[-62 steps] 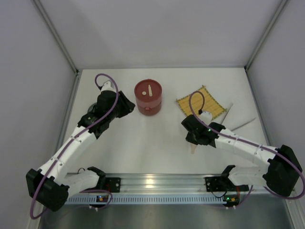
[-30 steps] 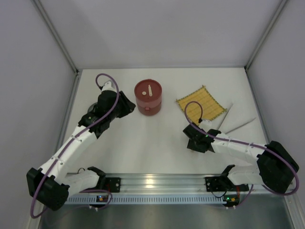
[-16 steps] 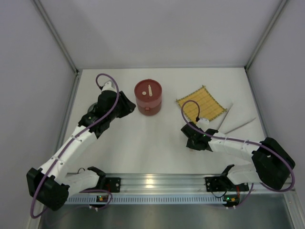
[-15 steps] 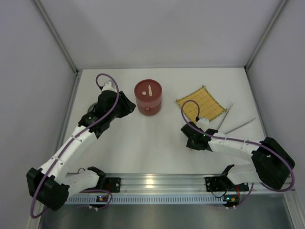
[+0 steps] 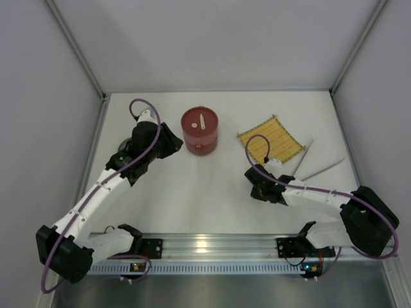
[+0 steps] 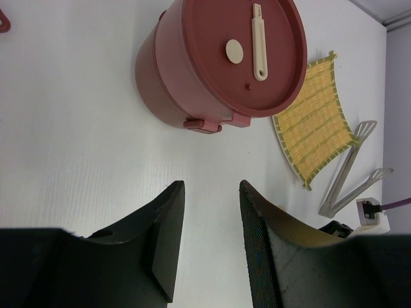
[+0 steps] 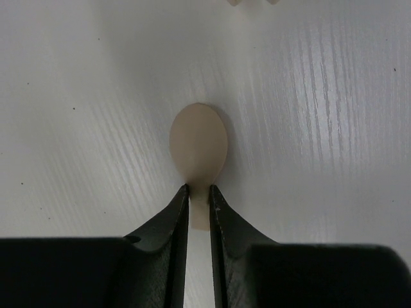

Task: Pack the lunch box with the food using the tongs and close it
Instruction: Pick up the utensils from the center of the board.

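Note:
The dark-red lunch box stands closed at the back centre, with a beige stick and a beige disc lying on its lid. The silver tongs lie on the table right of the yellow mat. No food shows in any view. My left gripper hovers left of the box, open and empty. My right gripper is low over the table in front of the mat. It is shut on the handle of a beige spoon, whose bowl points ahead of the fingertips.
The yellow woven mat lies between the box and the tongs. A sliver of a dark-red piece shows at the left edge of the left wrist view. Walls enclose the table on three sides.
The right gripper has come down onto the table in front of the mat and its jaws are now on the spoon's handle. The left arm has not moved.

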